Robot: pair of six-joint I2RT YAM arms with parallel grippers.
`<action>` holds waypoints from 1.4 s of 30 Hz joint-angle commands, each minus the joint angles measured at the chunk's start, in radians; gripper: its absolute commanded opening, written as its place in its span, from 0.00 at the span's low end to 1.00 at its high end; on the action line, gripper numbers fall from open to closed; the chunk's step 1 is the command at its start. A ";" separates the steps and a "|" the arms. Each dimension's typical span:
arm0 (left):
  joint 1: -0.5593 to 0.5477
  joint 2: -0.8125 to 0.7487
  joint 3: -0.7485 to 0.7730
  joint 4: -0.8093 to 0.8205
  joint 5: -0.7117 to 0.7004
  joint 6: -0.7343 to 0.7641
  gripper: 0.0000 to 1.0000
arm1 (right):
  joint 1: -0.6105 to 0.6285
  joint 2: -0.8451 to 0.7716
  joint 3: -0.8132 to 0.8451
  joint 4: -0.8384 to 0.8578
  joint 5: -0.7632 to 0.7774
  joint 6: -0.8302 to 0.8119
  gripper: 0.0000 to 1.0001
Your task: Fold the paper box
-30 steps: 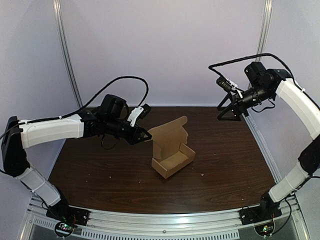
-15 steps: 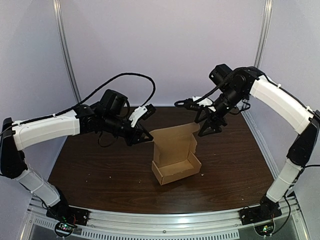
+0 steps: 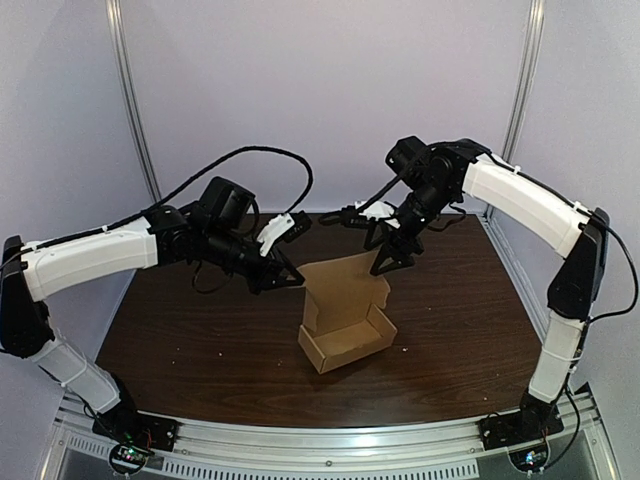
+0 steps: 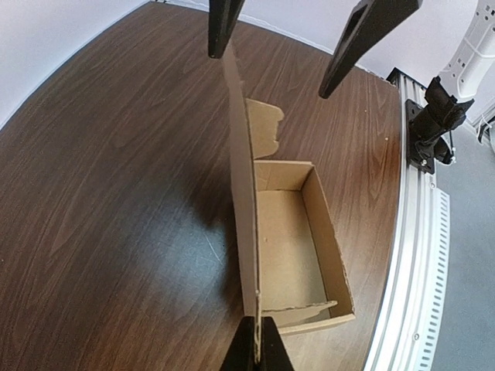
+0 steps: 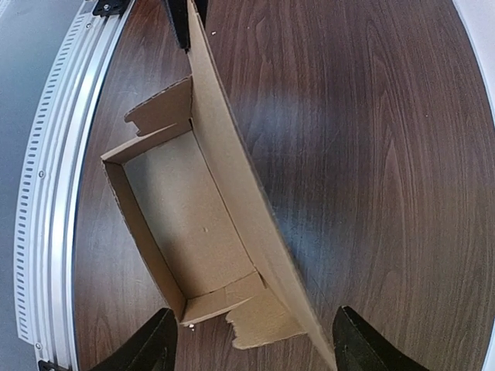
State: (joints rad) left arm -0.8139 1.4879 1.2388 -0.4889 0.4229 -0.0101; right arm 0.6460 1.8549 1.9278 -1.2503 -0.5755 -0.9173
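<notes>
The cardboard box (image 3: 345, 325) sits around the middle of the dark wood table (image 3: 190, 350). Its tray (image 5: 189, 232) is open and flat on the wood. The lid (image 4: 241, 193) stands pretty much straight up off the tray's far long side.

The left gripper (image 4: 254, 349) comes in from the left and is pinched tight on the lid's left edge, with the cardboard squeezed right between its two fingers.

The right gripper (image 3: 384, 258) is at the opposite end, up by the lid's top right corner. Its fingers are spread wide with the lid's edge running between them. One finger (image 4: 222, 23) looks right up against the cardboard, though it's hard to tell if it's actually touching. The other finger (image 4: 363, 35) is clearly off the lid, on the tray side.

A ragged little flap (image 4: 267, 127) sticks out beside the lid at the right gripper's end.
</notes>
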 commanded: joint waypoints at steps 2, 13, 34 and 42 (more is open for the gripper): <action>-0.010 -0.027 0.031 -0.004 0.039 0.043 0.00 | 0.009 0.024 0.027 0.024 0.026 -0.019 0.70; -0.010 -0.038 0.027 -0.006 -0.034 0.048 0.00 | 0.009 0.076 0.084 -0.076 -0.004 -0.050 0.30; -0.008 -0.061 0.039 -0.142 -1.225 -0.336 0.97 | -0.007 0.006 0.029 -0.114 -0.024 0.052 0.00; -0.001 0.077 0.202 -0.507 -1.311 -0.420 0.97 | -0.013 -0.039 -0.031 -0.055 -0.033 0.095 0.00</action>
State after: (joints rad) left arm -0.8181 1.6192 1.4578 -0.8364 -0.7162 -0.3744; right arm 0.6392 1.8538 1.9186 -1.3270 -0.5880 -0.8589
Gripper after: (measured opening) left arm 0.974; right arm 0.016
